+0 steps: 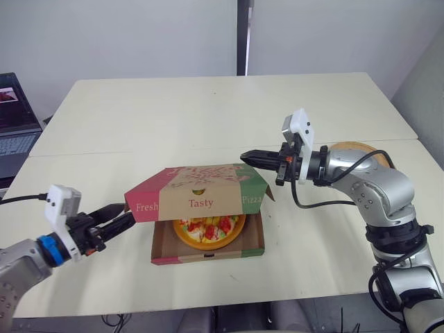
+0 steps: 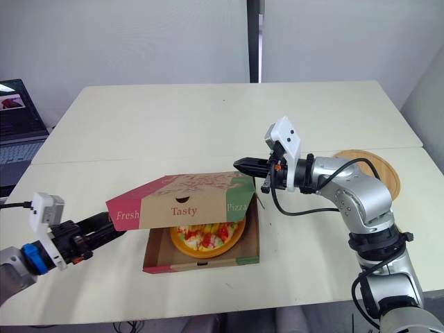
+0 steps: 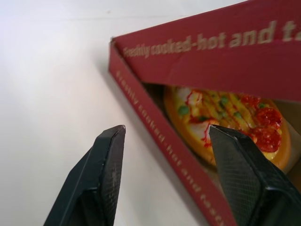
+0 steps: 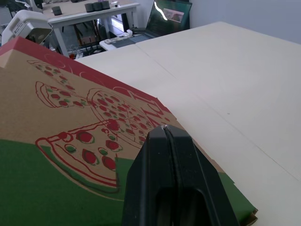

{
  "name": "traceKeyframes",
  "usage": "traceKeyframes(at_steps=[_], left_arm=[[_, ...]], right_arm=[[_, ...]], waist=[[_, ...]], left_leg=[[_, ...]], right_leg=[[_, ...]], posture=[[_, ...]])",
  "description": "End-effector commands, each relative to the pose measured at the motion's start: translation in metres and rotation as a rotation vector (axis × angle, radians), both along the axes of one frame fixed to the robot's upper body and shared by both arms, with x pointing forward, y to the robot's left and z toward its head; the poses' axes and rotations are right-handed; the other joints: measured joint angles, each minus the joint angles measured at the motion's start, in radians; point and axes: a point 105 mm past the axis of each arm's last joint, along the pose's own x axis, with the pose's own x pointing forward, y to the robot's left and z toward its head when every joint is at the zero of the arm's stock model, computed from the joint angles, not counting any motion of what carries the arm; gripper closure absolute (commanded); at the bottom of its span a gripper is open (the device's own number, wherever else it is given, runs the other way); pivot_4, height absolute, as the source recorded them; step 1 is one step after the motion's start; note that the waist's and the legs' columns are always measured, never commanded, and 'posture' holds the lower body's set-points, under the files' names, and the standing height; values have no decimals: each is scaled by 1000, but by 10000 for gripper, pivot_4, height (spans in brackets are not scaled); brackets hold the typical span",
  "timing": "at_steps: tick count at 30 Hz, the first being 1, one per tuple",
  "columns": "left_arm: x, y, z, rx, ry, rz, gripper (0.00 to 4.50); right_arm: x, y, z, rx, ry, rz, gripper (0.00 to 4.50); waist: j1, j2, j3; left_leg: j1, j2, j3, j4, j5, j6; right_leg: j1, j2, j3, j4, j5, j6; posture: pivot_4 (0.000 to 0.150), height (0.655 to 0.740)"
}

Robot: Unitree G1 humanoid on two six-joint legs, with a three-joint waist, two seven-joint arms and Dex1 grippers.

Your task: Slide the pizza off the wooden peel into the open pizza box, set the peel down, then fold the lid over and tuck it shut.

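Right claw [image 1: 245, 157] has its black fingers pressed together, empty, at the back right corner of the lid [image 1: 208, 186]; contact I cannot tell. That arm reaches in bent at the elbow, forearm level. Left claw [image 1: 123, 215] comes in low with fingers spread, holding nothing, just beside the pizza box [image 1: 208, 251] near the table's [image 1: 173, 111] front edge. The lid hangs half lowered over the pizza [image 1: 208, 229]. The wooden peel [image 2: 380, 168] lies near the right edge. The left wrist view looks under the lid; the right wrist view shows its printed top.
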Motion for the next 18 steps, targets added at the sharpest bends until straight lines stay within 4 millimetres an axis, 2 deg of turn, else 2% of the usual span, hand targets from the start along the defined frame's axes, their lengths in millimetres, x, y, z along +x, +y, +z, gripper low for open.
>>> traceKeyframes(at_steps=[1,5,8,11,13,14,15,18], left_arm=[[10,14,29,5,-86,40,16540],[25,2,62,-6,-177,-33,16540],[34,-22,81,65,-225,-163,16540],[40,-50,89,110,-250,-306,16540],[41,-69,86,160,-253,-418,16540],[43,-77,83,182,-253,-466,20251],[43,-82,80,195,-244,-509,21862],[46,-86,67,261,-222,-591,30858]], right_arm=[[-10,3,8,-17,-62,55,45000],[-15,3,0,-53,-49,78,45000],[-18,2,-6,-87,-47,93,45000],[-21,3,-12,-113,-54,106,45000],[-20,4,-13,-117,-66,104,45000],[-20,4,-13,-114,-75,101,45000],[-19,4,-11,-105,-86,95,45000],[-19,2,-4,-78,-113,80,45000]], waist=[[3,0,0],[4,-1,0],[1,-1,0],[0,-1,0],[0,-1,0],[-1,-1,0],[-2,-1,0],[-6,0,0]], left_leg=[[0,0,0,0,0,0],[-1,0,-2,0,0,0],[-1,0,-2,0,0,-1],[-2,0,-1,0,2,-4],[-2,0,0,0,2,-4],[-3,0,0,0,2,-4],[-3,0,0,0,2,-4],[-5,0,1,0,2,-4]], right_leg=[[0,0,0,0,0,0],[0,0,-2,0,0,0],[0,0,-1,0,0,0],[-1,0,-1,0,0,0],[-2,0,0,0,0,0],[-3,0,0,0,0,0],[-3,0,0,0,0,0],[-5,0,0,0,0,0]], posture=[[1500,7400],[1500,7400],[1500,7400],[1500,7400],[1500,7400],[1500,7400],[1500,7400],[1500,7400]])
